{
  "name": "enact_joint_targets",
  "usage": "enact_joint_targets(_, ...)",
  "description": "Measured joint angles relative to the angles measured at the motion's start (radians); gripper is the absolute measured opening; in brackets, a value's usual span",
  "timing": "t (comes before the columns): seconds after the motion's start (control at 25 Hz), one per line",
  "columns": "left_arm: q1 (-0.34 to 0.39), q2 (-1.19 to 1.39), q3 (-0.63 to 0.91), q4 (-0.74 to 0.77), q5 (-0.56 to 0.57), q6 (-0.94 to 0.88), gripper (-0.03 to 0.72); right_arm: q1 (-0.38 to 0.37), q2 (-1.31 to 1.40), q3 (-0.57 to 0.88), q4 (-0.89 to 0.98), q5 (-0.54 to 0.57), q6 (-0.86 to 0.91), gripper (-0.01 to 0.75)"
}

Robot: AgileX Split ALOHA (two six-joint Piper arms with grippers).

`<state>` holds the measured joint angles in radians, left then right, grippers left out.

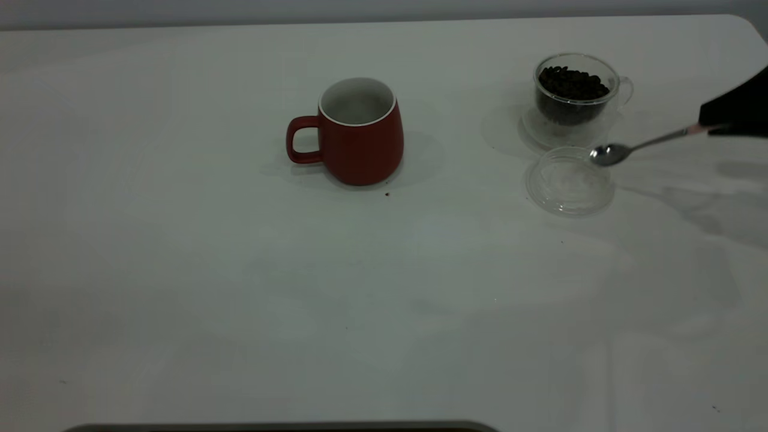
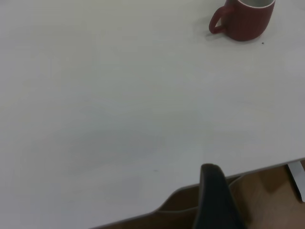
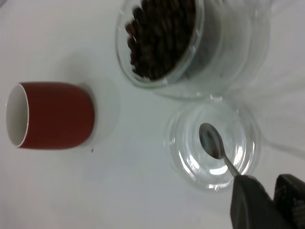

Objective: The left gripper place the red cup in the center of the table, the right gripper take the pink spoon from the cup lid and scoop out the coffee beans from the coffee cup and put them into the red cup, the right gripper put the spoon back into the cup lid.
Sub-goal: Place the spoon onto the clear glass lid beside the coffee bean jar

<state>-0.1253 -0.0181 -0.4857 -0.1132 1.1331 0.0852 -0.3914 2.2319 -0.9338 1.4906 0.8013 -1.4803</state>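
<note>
Right gripper point(image 3: 261, 198): fingers point(image 3: 250, 202) clamped on the handle of the spoon point(image 3: 213, 143), bowl poised over the clear cup lid point(image 3: 178, 157). Wrist view looks down into the lid and shows the spoon bowl inside its rim; exterior view has the bowl point(image 1: 609, 154) at the lid's point(image 1: 569, 183) 1 o'clock edge, and whether it touches I cannot tell.

Coffee cup point(image 1: 576, 90), glass, full of beans point(image 1: 573, 83), stands just beyond the lid at its 12 o'clock, on a clear saucer.

Red cup point(image 1: 359, 132) upright near bench point(image 1: 180, 270) centre, at the lid's 9 o'clock, well apart, handle pointing away from the lid. All three views show its pale interior. A dark speck point(image 1: 387, 194) lies at its base.

Left gripper point(image 2: 214, 198): one dark finger shows at the bench edge, far from the red cup; fingers open.
</note>
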Motion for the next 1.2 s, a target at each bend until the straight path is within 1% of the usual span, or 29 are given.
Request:
enact_joint_targets(0.16, 0.000, 0.000, 0.000, 0.000, 0.000, 0.000, 0.505, -0.001, 0.084, -0.062, -0.072, 0.028, 0.108, 0.096)
enact_joint_targets(0.4, 0.000, 0.000, 0.000, 0.000, 0.000, 0.000, 0.505, -0.001, 0.146, -0.125, -0.075, 0.070, 0.155, 0.096)
enact_joint_targets(0.68, 0.000, 0.000, 0.000, 0.000, 0.000, 0.000, 0.505, 0.002, 0.195, -0.137, -0.062, 0.095, 0.162, 0.096)
enact_joint_targets(1.0, 0.000, 0.000, 0.000, 0.000, 0.000, 0.000, 0.505, 0.024, 0.232, -0.137, 0.018, 0.104, 0.120, 0.098)
enact_joint_targets(1.08, 0.000, 0.000, 0.000, -0.001, 0.000, 0.000, 0.505, 0.024, 0.232, -0.137, 0.021, 0.101, 0.118, 0.107)
enact_joint_targets(1.2, 0.000, 0.000, 0.000, -0.001, 0.000, 0.000, 0.505, 0.024, 0.232, -0.137, 0.021, 0.092, 0.113, 0.145)
